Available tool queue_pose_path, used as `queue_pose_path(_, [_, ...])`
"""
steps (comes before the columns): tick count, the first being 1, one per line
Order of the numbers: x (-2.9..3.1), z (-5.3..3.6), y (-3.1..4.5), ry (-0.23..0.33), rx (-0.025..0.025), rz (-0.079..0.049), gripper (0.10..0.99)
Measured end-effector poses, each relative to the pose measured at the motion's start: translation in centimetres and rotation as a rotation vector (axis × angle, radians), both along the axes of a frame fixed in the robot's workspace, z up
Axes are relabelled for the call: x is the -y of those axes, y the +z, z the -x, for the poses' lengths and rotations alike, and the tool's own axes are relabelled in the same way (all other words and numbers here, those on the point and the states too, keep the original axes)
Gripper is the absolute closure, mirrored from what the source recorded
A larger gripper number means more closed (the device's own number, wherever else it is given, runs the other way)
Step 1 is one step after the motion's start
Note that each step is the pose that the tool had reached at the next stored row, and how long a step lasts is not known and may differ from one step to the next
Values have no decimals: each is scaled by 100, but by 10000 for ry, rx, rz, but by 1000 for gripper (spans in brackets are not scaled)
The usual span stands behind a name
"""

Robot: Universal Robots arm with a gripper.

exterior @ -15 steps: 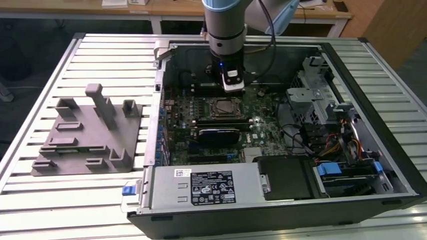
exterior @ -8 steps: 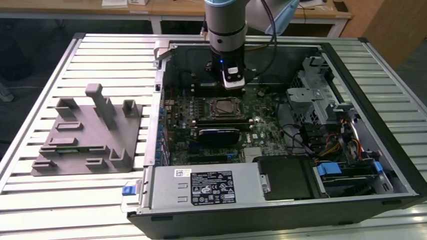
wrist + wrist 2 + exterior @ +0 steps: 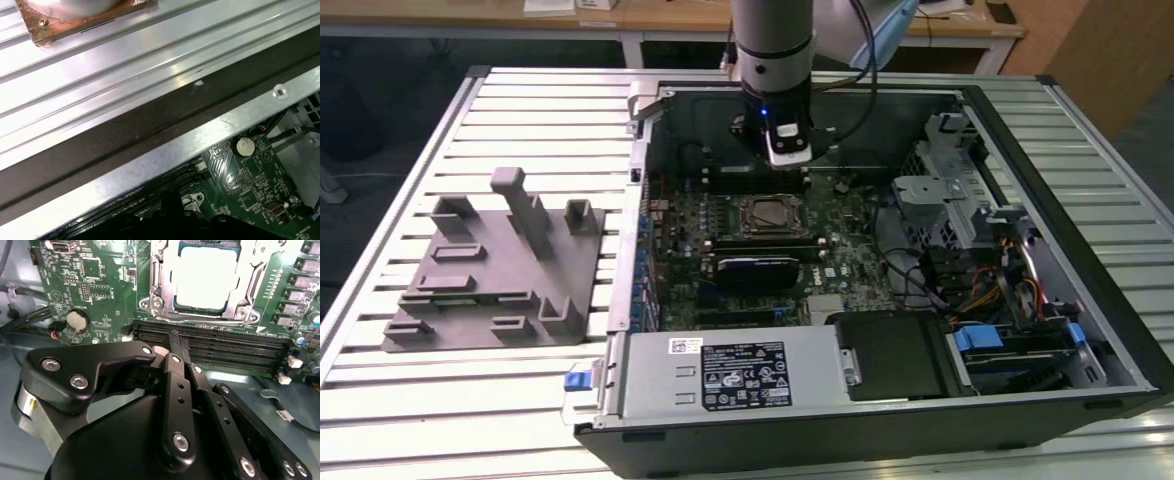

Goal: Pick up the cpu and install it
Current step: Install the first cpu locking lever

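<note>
One arm upright over motherboard [image 3: 841,250], jaws shut, cpu [image 3: 206,279] seated in socket

A green motherboard [image 3: 774,240] lies inside the open computer case [image 3: 1067,400], directly below the tool. A grey fixture [image 3: 494,270] sits on the slatted metal table [image 3: 400,400], well off toward the exterior view's left of the tool. A round coin battery [image 3: 77,320] sits on the board near the tool in the second wrist view.
</note>
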State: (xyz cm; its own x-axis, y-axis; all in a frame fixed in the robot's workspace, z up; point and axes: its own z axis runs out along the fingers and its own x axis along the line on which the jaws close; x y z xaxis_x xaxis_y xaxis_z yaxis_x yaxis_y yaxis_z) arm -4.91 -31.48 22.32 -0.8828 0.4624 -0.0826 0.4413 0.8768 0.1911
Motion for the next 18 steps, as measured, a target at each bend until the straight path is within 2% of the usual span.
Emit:
queue_pose_path(6, [0,0,4,0,0,0,980])
queue_pose_path(8, [0,0,5,0,-9,55,980])
queue_pose_path(9, [0,0,4,0,-42,153,980])
queue_pose_path(13, [0,0,2,2,-263,742,980])
queue_pose_path(15, [10,0,0,7,-367,908,980])
queue_pose_path(18, [50,0,-1,8,-507,1063,980])
